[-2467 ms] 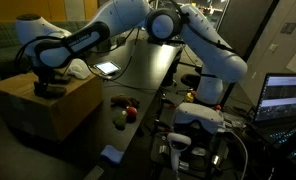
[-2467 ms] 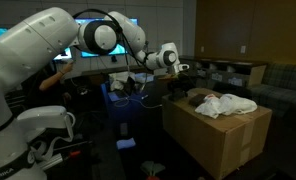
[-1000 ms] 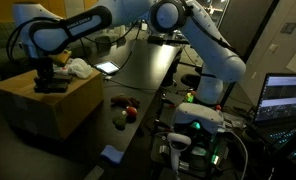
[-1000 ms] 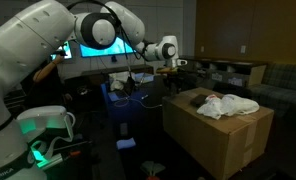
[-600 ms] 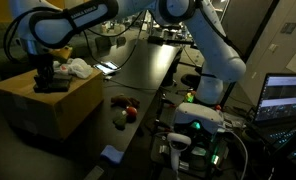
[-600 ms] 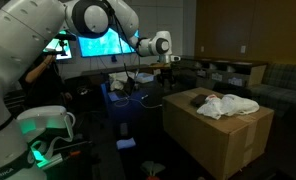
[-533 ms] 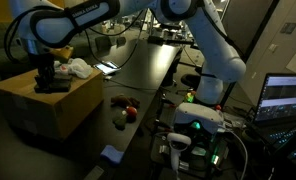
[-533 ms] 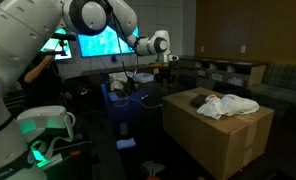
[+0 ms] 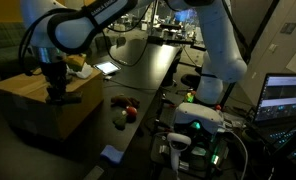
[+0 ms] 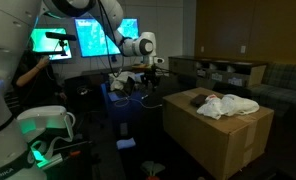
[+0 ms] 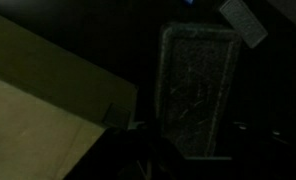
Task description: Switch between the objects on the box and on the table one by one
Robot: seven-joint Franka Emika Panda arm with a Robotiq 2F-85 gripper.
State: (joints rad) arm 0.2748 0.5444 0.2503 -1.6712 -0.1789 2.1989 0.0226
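Wrist view: the tan top of the box point(image 11: 38, 110) fills the lower left. Its edge runs diagonally toward the frame's centre, where one corner ends against darkness. To the right of that corner lies a dark, glossy, pale-rimmed rectangle point(image 11: 198, 90), too dim to identify. The claw's own parts are lost in shadow along the bottom edge, so whether it is spread, pressed together or pinching something cannot be told.

In an exterior view, the claw point(image 9: 56, 93) hangs at left of frame, overlapping the upper edge of the box point(image 9: 28, 112). The black bench point(image 9: 148, 62) runs up the centre. On it a lit tablet point(image 9: 106, 68) sits above a bare stretch of top, and a red roundish piece point(image 9: 131, 112) lies below, just beside a greenish piece point(image 9: 118, 119).

In an exterior view, the claw point(image 10: 154, 68) hangs left of centre, just beyond the box's far left corner. The white cloth rag point(image 10: 233, 103) lies on the box top toward its right edge, touching a dark brownish piece point(image 10: 197, 98) to its left.
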